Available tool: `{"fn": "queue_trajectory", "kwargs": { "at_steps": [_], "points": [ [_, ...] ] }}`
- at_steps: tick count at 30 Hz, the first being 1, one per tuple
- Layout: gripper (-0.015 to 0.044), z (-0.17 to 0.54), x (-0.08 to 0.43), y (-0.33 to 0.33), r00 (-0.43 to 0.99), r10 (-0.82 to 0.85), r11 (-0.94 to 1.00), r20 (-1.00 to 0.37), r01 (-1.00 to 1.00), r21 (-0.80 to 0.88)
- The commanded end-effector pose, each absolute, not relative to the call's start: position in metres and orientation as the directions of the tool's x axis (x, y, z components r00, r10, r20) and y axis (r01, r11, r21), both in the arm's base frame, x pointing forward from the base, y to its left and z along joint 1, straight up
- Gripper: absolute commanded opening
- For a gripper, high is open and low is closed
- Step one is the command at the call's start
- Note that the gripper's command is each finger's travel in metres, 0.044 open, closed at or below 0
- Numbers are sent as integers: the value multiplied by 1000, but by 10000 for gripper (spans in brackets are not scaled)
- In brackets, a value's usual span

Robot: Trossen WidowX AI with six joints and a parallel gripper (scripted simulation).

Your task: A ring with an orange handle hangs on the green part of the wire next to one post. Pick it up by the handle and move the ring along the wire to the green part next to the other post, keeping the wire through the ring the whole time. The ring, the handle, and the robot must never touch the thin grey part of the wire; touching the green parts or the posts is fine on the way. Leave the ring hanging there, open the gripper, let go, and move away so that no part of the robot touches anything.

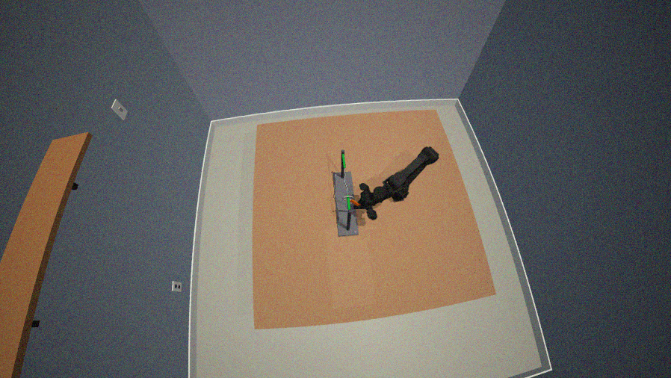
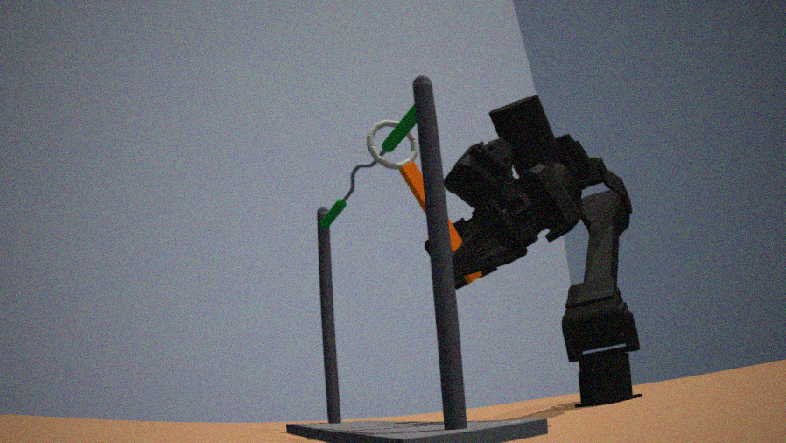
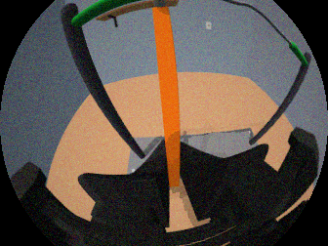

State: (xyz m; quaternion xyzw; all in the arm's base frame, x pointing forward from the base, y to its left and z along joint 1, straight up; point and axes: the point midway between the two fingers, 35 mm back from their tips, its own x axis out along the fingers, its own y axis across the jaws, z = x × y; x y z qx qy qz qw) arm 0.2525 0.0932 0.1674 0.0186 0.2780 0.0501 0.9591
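Note:
The pale ring (image 1: 350, 199) (image 2: 370, 144) surrounds the wire at the inner end of the near green part (image 2: 401, 127) (image 3: 100, 10), in the exterior view. Whether it touches the wire cannot be told. The orange handle (image 2: 412, 180) (image 3: 168, 73) slants down from it toward the arm. My gripper (image 3: 168, 143) is shut on the handle's lower part, below the wire and partly hidden behind the near post (image 2: 439, 275) (image 3: 90, 73) in the exterior view. The thin grey wire (image 2: 353, 179) winds down to the far green part (image 2: 333, 213) (image 3: 299, 54) at the far post (image 2: 328, 308).
The grey base plate (image 2: 494, 429) (image 3: 215, 143) carries both posts. The arm (image 1: 410, 173) (image 2: 602, 231) reaches in from the right in the top and exterior views. A wooden shelf (image 1: 46, 187) is on the wall at the left of the top view.

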Motion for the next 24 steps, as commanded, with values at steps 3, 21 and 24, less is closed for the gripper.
{"fn": "queue_trajectory", "kwargs": {
  "at_steps": [3,21,24],
  "points": [
    [-150,167,254,96,844,104,995,-526,-80,67],
    [-150,156,254,97,844,104,995,-526,-81,67],
    [-150,156,254,97,844,104,995,-526,-81,67]
  ]
}}
